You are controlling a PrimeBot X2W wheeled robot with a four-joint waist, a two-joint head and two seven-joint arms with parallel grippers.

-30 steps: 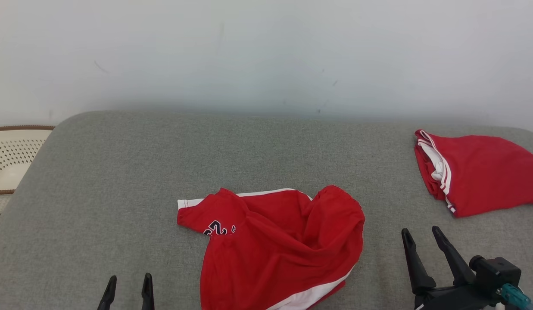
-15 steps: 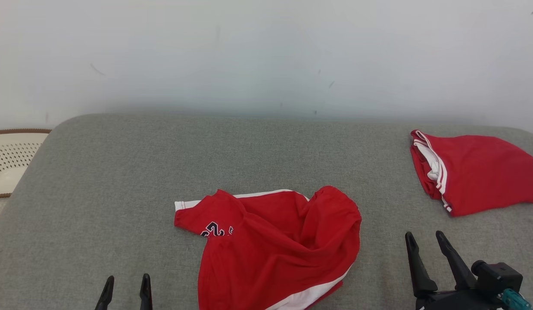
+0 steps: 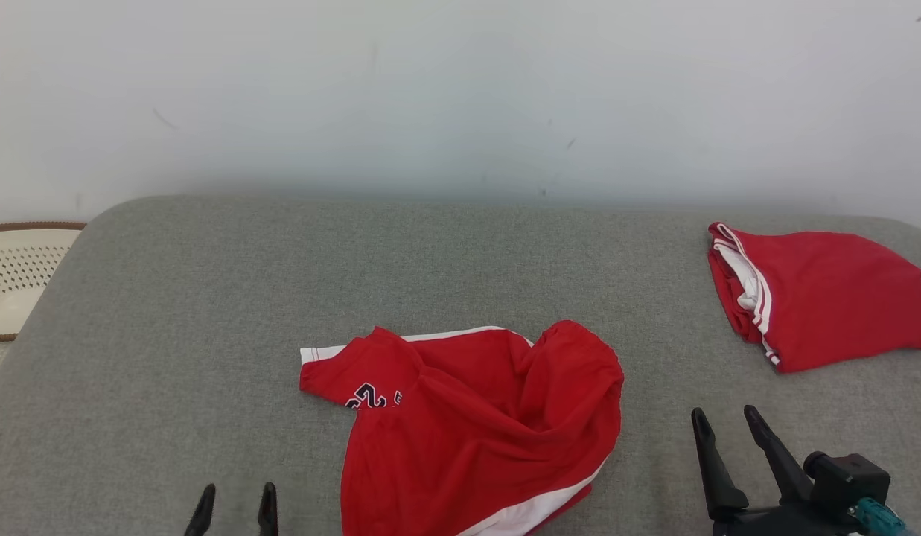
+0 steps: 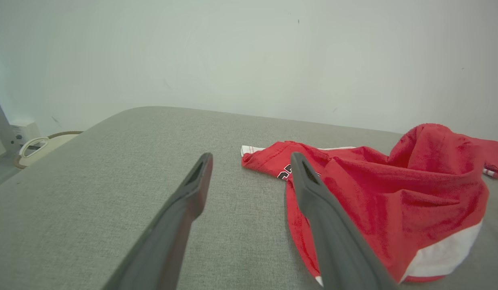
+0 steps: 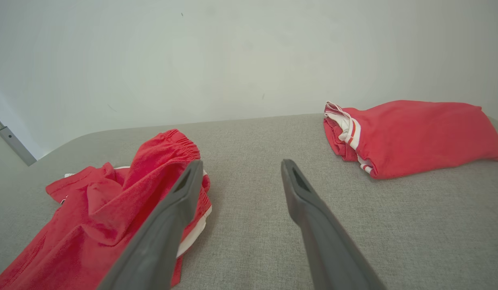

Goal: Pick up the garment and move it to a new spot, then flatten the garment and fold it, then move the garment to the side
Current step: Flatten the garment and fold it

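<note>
Grey cushion [image 3: 207, 298] is bearing crumpled garment [image 3: 475, 432]; left gripper [image 3: 237, 491] and right gripper [image 3: 724, 413] are flanking it, jaws apart, empty, likely readying a pickup

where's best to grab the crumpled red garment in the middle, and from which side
Probably the waistband hump of the crumpled garment, approached from the robot's right by the open right gripper: it stands up off the cushion, while the rest lies flatter.

A grey fabric-covered surface [image 3: 207, 298] carries a crumpled red garment [image 3: 475, 432] (white-trimmed, with dark numerals) near its front and a folded red garment [image 3: 825, 298] at the right, well apart.
</note>
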